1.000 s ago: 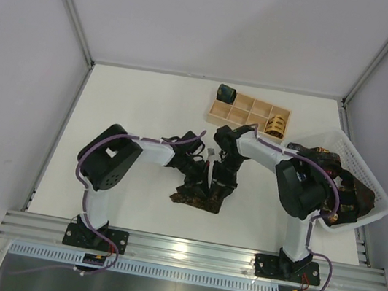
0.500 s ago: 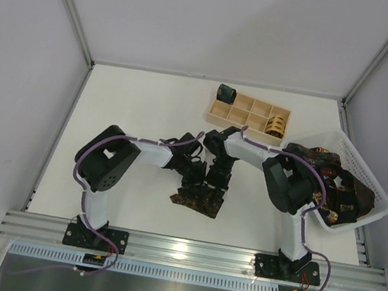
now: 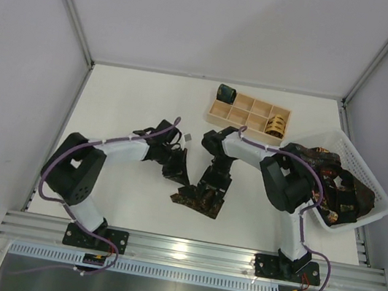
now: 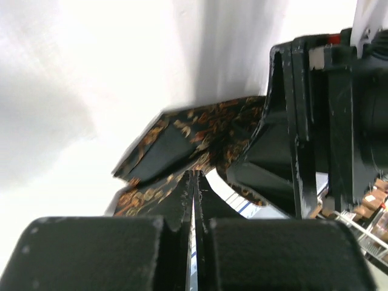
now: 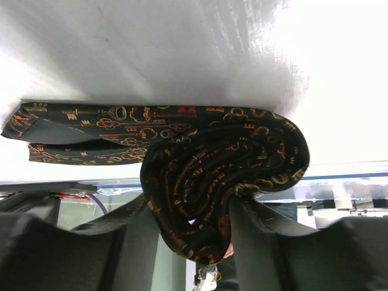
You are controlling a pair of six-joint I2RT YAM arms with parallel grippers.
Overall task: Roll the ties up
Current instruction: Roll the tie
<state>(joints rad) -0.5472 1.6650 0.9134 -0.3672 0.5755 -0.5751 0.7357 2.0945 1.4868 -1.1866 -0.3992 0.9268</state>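
Observation:
A dark tie [image 3: 198,200] with a gold key pattern lies on the white table, partly wound into a coil [image 5: 206,176]. My right gripper [image 5: 189,206] is half open around that coil, one finger pressed against each side, while the unrolled flat length [image 5: 109,118] stretches away to the left. In the top view the right gripper [image 3: 216,181] stands over the tie's far end. My left gripper [image 3: 175,170] is shut and holds nothing, just left of the tie. In the left wrist view its fingertips [image 4: 195,177] point at the tie [image 4: 194,130], with the right gripper [image 4: 297,145] beyond it.
A pale wooden compartment tray [image 3: 243,113] sits behind the grippers, holding a dark green rolled tie [image 3: 226,92] and a tan-gold one [image 3: 279,123]. A white mesh basket [image 3: 371,182] at the right edge holds several loose ties [image 3: 335,186].
My left arm has swung out to the left, drawing its gripper back from the tie. The right gripper stayed on the coil, its fingers now a little wider apart.

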